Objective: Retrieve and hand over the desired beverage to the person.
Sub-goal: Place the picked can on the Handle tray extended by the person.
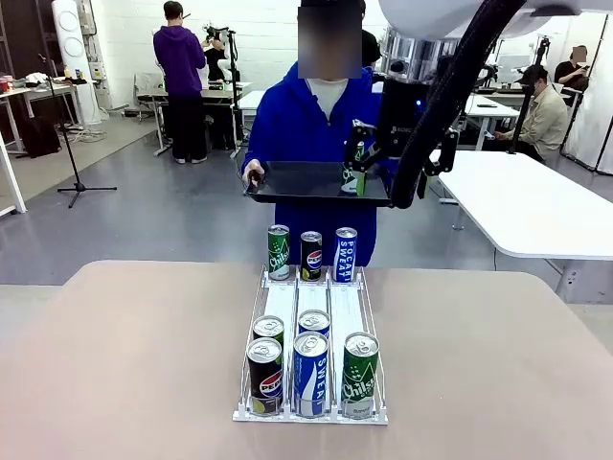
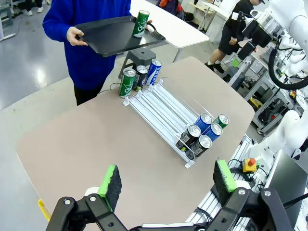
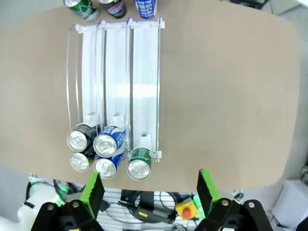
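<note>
Right gripper [image 3: 149,179] spread, green can [image 2: 141,23] on tray [image 2: 110,37]

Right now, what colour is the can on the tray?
The can is green; clearest in left wrist view.

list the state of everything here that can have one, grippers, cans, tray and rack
left gripper: open, empty, over the table
right gripper: open, empty, high over the table
tray: held off the table by the person
green can: upright on the tray
rack: flat on the table, five cans upright at its near end
three cans: upright on the table past the rack's far end
</note>
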Robot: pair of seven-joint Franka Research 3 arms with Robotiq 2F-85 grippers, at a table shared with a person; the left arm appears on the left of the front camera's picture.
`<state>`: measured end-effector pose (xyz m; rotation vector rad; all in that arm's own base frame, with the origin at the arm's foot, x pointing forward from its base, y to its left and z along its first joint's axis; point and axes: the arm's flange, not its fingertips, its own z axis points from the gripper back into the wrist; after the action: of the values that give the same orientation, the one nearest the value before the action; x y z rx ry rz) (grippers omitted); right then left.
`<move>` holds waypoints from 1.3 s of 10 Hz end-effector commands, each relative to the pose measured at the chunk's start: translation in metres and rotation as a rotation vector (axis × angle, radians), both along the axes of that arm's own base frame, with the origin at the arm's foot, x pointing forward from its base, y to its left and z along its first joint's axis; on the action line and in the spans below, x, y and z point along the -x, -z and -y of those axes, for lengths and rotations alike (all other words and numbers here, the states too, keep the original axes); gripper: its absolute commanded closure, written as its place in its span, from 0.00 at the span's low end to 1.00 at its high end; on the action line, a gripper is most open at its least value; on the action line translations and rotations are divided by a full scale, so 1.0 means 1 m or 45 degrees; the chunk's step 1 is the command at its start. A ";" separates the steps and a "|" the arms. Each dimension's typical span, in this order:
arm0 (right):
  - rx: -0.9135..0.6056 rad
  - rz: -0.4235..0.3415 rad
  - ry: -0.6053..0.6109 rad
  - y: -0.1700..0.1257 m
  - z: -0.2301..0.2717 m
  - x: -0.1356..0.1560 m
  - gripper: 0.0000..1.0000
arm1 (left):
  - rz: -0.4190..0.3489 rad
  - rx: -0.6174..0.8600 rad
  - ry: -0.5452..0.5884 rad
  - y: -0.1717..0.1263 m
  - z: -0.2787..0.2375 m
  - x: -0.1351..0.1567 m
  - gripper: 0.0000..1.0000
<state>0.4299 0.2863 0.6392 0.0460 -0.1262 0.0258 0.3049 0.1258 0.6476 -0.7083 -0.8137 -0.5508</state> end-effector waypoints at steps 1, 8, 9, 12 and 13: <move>0.010 0.001 -0.003 -0.010 -0.005 -0.007 0.00 | 0.028 0.008 0.019 -0.001 -0.002 0.001 0.00; -0.399 0.351 -0.324 -0.079 0.162 0.039 0.00 | 0.028 0.008 0.019 -0.001 -0.002 0.001 0.00; -0.468 0.409 -0.368 -0.091 0.200 0.056 0.00 | 0.028 0.008 0.019 -0.001 -0.002 0.001 0.00; -0.496 0.465 -0.398 -0.088 0.275 0.085 0.00 | 0.028 0.008 0.019 -0.001 -0.002 0.001 0.00; -0.448 0.495 -0.405 -0.078 0.287 0.096 0.00 | 0.028 0.008 0.019 -0.001 -0.002 0.001 0.00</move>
<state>0.3413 -0.0041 0.7360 0.4475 -0.5089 0.3073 0.3047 0.1261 0.6481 -0.7058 -0.8141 -0.5494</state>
